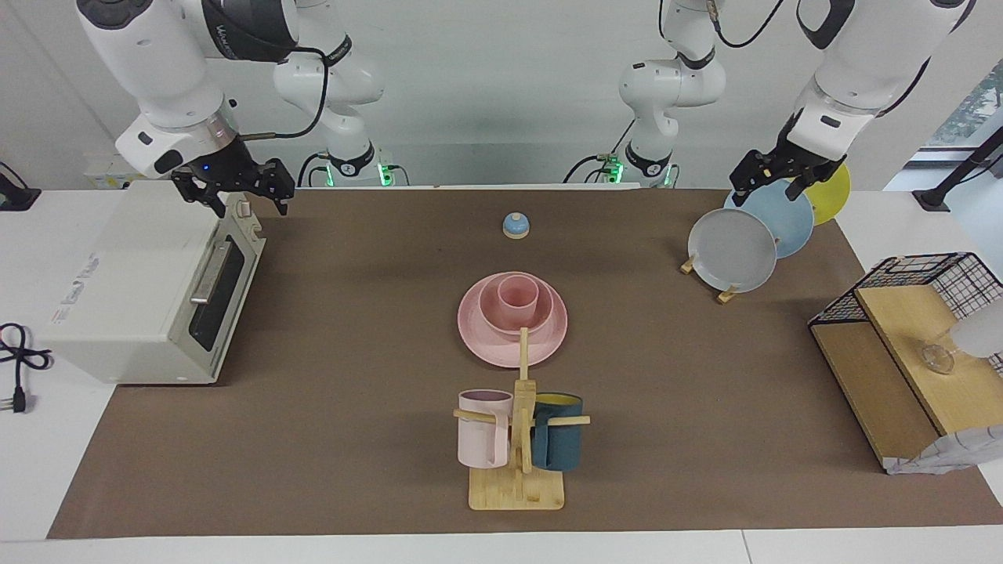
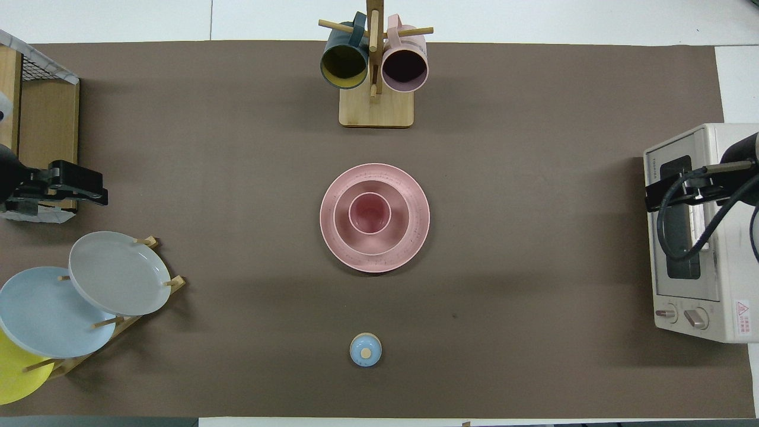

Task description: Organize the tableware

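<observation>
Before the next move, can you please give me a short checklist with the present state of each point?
1. Small pink tapered cup upright inside the pink round bowl: ok.
2. Bowl centred on the wide matte pink plate: ok.
3. Nothing lying on the pink set or touching it: ok.
4. Left gripper holds nothing, up over the wooden rack's blue plate: ok.
5. Right gripper holds nothing, waiting over the white toaster oven: ok.
6. Wooden mug tree stands apart from the plate, farther from the robots: ok.

Brown-matted table (image 1: 329, 407), pink plate (image 1: 479, 338), mug rack (image 1: 516, 489), toaster oven (image 1: 133, 290), plate rack (image 1: 726, 295)
</observation>
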You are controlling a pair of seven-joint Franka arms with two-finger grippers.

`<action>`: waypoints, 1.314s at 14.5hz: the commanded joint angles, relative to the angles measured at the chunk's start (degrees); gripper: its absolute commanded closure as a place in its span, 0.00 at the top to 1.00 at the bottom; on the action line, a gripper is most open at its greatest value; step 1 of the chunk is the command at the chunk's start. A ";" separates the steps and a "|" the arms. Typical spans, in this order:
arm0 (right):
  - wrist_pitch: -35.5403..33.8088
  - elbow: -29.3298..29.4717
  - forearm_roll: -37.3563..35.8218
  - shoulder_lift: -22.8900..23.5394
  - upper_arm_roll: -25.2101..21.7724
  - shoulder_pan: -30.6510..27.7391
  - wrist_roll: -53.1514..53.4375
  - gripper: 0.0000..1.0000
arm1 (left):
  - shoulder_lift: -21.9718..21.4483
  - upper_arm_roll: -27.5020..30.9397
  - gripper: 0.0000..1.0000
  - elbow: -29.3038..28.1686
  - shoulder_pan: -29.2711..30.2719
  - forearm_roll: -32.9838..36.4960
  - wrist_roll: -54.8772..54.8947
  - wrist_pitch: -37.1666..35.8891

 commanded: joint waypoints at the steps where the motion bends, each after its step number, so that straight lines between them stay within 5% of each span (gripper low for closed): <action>1: -0.12 -0.79 0.01 -0.94 0.46 -0.85 -1.04 1.00 | 0.42 -0.66 1.00 0.14 0.80 0.42 2.89 0.42; 19: -0.12 -0.79 0.01 -0.94 0.46 -0.85 -1.04 1.00 | 0.51 -2.85 1.00 0.32 3.26 -0.11 2.99 2.01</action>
